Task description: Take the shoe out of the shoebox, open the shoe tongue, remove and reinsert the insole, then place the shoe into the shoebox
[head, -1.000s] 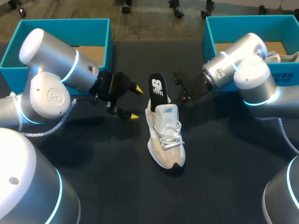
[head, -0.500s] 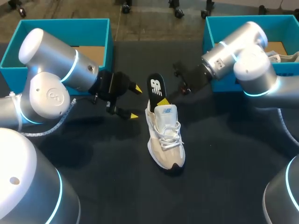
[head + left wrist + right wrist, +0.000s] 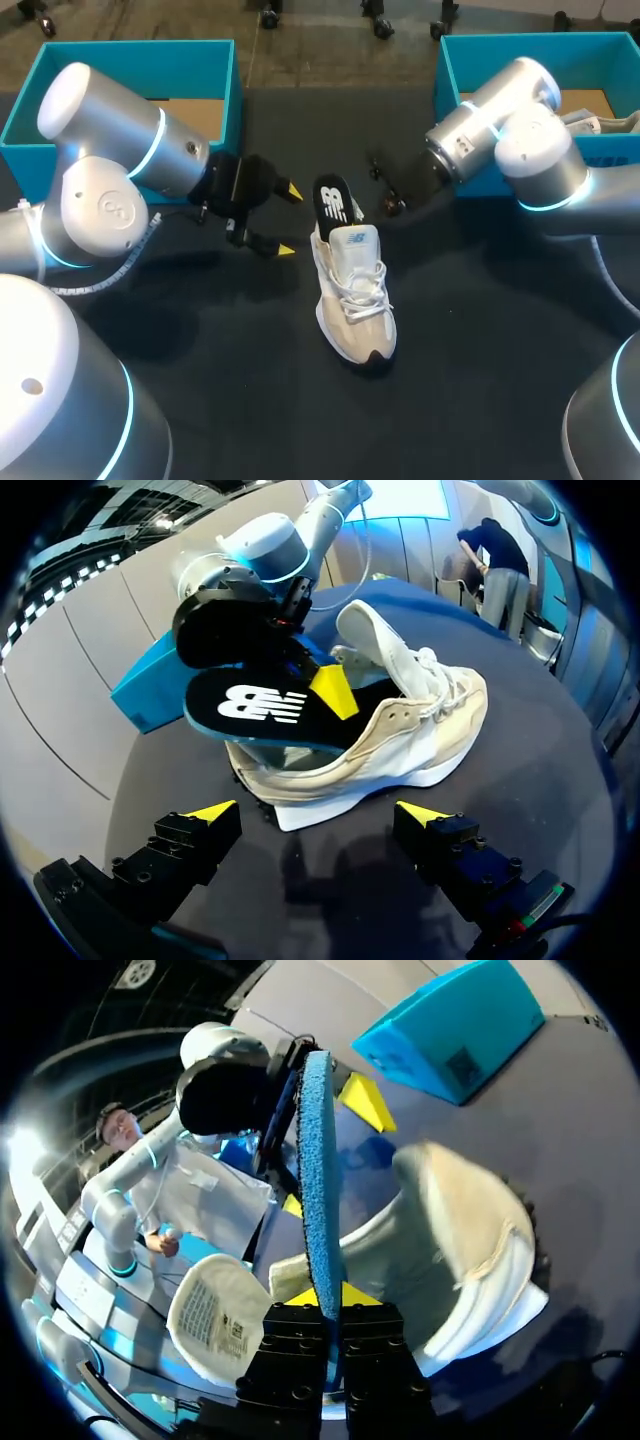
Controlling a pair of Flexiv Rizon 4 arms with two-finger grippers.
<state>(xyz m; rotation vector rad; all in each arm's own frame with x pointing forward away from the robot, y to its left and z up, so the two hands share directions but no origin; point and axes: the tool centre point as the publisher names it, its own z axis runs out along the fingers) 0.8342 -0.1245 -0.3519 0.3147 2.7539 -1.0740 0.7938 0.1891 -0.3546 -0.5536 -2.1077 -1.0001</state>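
Black insole (image 3: 262, 704) clamped in right claw (image 3: 325, 1295) over shoe (image 3: 400, 745); left claw (image 3: 318, 812) wide open, empty, beside shoe.

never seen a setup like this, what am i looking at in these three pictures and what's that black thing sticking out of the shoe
These are two robot arms working at a black table. One picture looks down from above. The two round ones come from a camera on each arm's wrist. A pale shoe lies in the middle, with a left blue box and a right blue box at the far corners. The black thing is the shoe's insole, partly inside the shoe. The right gripper pinches it between two yellow-tipped fingers. The left gripper is open and empty beside the shoe.
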